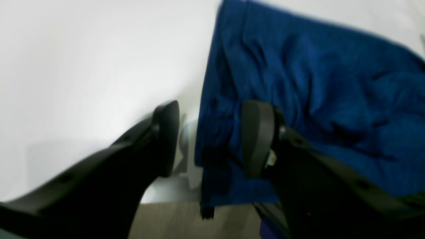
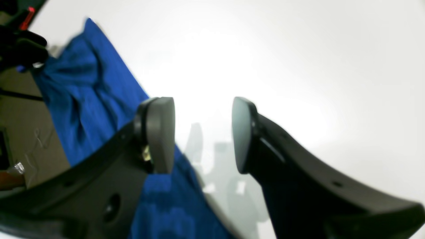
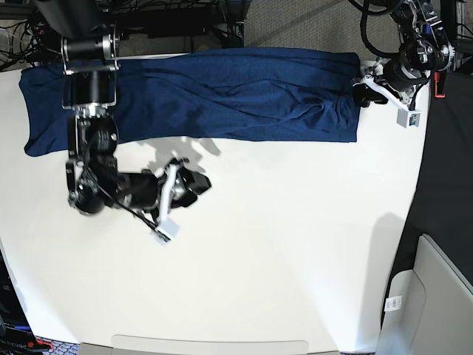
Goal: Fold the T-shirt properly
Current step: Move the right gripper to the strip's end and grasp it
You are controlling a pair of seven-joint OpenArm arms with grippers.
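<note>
The dark blue T-shirt (image 3: 222,92) lies stretched in a long, wrinkled band along the table's far edge. My left gripper (image 3: 362,92) is at the shirt's right end in the base view. In the left wrist view the left gripper (image 1: 211,139) stands open astride the shirt's edge (image 1: 298,83), one finger over cloth, the other over bare table. My right gripper (image 3: 198,181) hovers over the white table just in front of the shirt. The right gripper (image 2: 202,132) is open with nothing between its fingers, and the shirt (image 2: 86,99) lies under its left finger.
The white table (image 3: 295,259) spreads wide in front of the shirt. Cables and dark equipment (image 3: 185,18) crowd the floor behind the far edge. A grey bin-like object (image 3: 432,296) stands off the table's right side.
</note>
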